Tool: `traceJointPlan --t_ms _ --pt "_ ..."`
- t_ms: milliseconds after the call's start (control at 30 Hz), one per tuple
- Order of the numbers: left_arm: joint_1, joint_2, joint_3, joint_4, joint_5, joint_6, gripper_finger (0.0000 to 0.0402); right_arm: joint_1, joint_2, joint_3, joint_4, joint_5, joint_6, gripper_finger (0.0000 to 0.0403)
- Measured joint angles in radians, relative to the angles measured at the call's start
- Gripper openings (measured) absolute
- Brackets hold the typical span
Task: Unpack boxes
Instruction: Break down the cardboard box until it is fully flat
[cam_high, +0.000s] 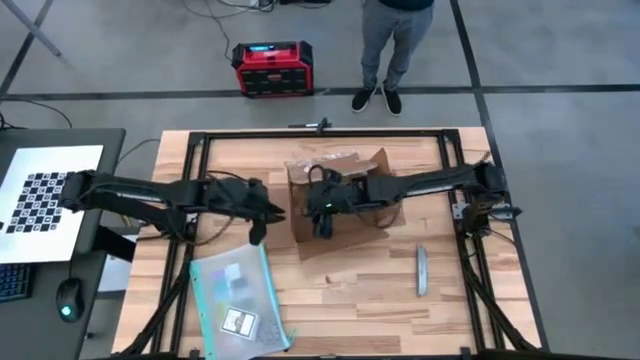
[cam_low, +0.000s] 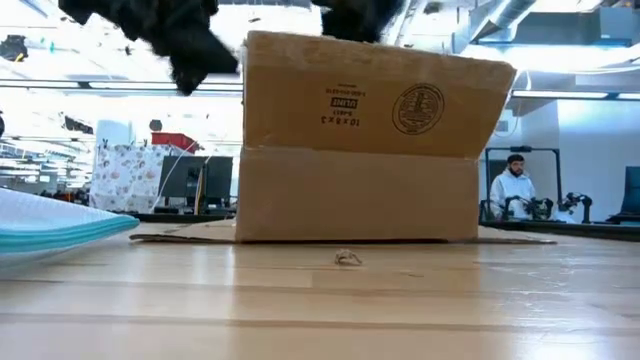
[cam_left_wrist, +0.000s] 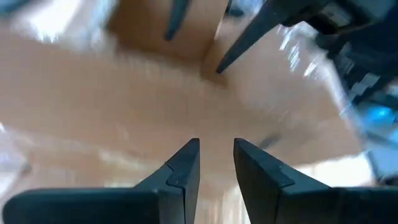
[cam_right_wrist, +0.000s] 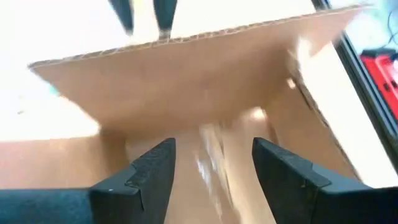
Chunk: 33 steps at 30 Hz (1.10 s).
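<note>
The wooden table (cam_high: 350, 300) carries the brown cardboard box (cam_high: 340, 200) just past its centre toward twelve o'clock, flaps spread open. A clear teal-edged pouch (cam_high: 238, 300) lies at seven o'clock of the box. The right gripper (cam_high: 322, 222) reaches into the box, fingers parted, holding nothing visible. The left gripper (cam_high: 258, 232) hangs at the box's nine o'clock side, fingers narrowly apart and empty.
</note>
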Motion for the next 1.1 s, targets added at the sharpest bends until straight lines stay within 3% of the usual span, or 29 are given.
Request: traceJointPlan --t_ms 167,333,633,833,1100 --pt "0.019 -0.063 0.005 0.142 0.0 0.051 0.0082 0.014 -0.099 -0.006 -0.232 0.003 0.057 0.0205" --pt "0.035 -0.013 0.136 0.107 -0.023 0.175 0.0085 0.034 -0.233 0.0 -0.396 0.047 0.091 0.0205" --pt "0.103 0.325 0.485 -0.184 -0.105 0.313 0.0134 0.072 -0.375 -0.022 -0.615 0.167 0.2 0.0205" --pt "0.131 0.567 0.673 -0.327 -0.135 0.377 0.016 0.12 -0.504 -0.181 -0.639 0.219 0.308 0.0205" --pt "0.167 0.762 0.838 -0.471 -0.3 0.395 0.0162 0.192 -0.646 -0.397 -0.61 0.218 0.467 0.0205"
